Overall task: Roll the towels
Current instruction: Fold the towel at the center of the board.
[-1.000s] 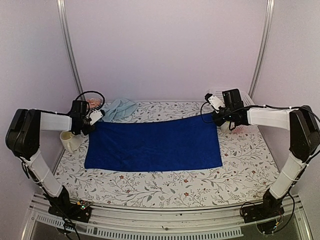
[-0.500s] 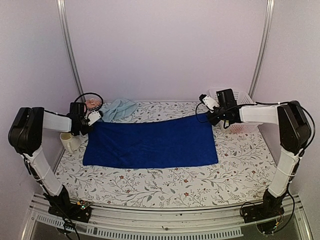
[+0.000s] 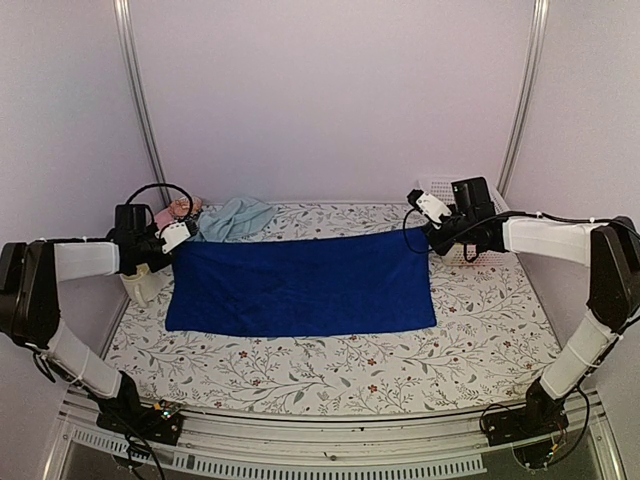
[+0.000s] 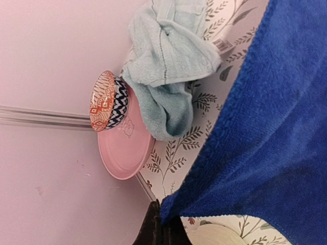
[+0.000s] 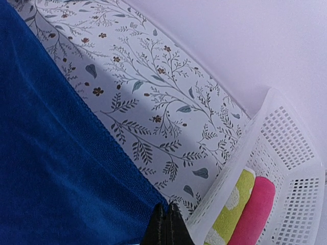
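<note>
The deep blue towel [image 3: 300,285] is spread across the middle of the flowered table with its far edge held up, also seen in the left wrist view [image 4: 276,143] and the right wrist view [image 5: 51,168]. My left gripper [image 3: 172,246] [image 4: 162,224] is shut on its far left corner. My right gripper [image 3: 430,237] [image 5: 166,224] is shut on its far right corner. The far edge is drawn taut between them. The pale aqua towel [image 3: 236,215] [image 4: 171,61] lies crumpled at the back left, touched by neither gripper.
A pink dish with a patterned bowl in it rests against the back left wall beside the aqua towel. A cream cup [image 3: 140,285] stands at the left edge. A white basket [image 5: 286,148] [image 3: 470,255] at the back right holds rolled green [image 5: 232,204] and pink [image 5: 258,204] cloths.
The left gripper has moved left toward the wall with its corner. The right gripper swung left, then back right. The blue towel has shifted slightly left, its far edge stretched.
</note>
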